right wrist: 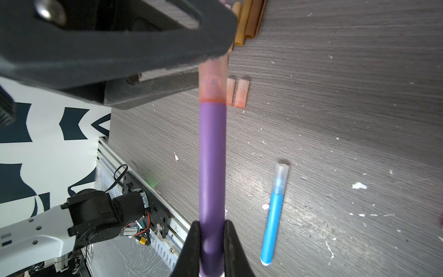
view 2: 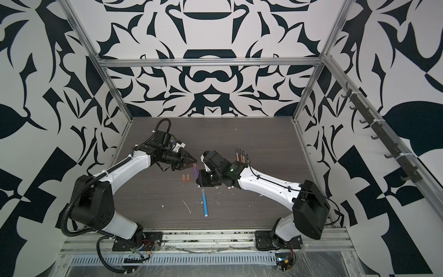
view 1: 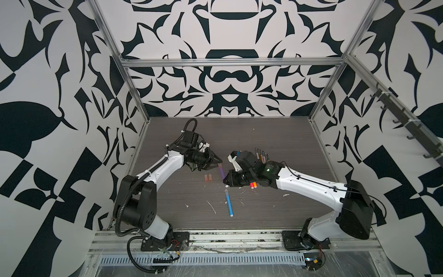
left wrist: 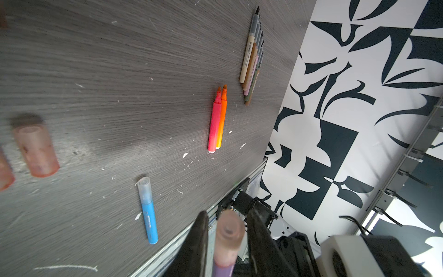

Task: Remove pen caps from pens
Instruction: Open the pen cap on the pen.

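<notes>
Robot lab, enclosed test cell. Bare aluminium frame (view 1: 230, 62) boxes in space; walls (view 1: 230, 28) covered in bold black-and-white pattern. Two white-and-black robot arms, left arm (view 1: 165, 165) and right arm (view 1: 311, 187), bolted on black base plates (view 1: 178, 236) to metal rail at near edge. Slotted cable duct (view 1: 215, 259) below, loose wiring (view 1: 317, 254) exposed. Grey wood-grain tabletop (view 1: 275, 134), scuffed, flecked white. Row of hooks (view 1: 407, 124) along side rail.

White debris flecks (right wrist: 358, 185) on dark woodgrain tabletop (view 1: 167, 199); black-and-white patterned walls (view 1: 227, 84)
</notes>
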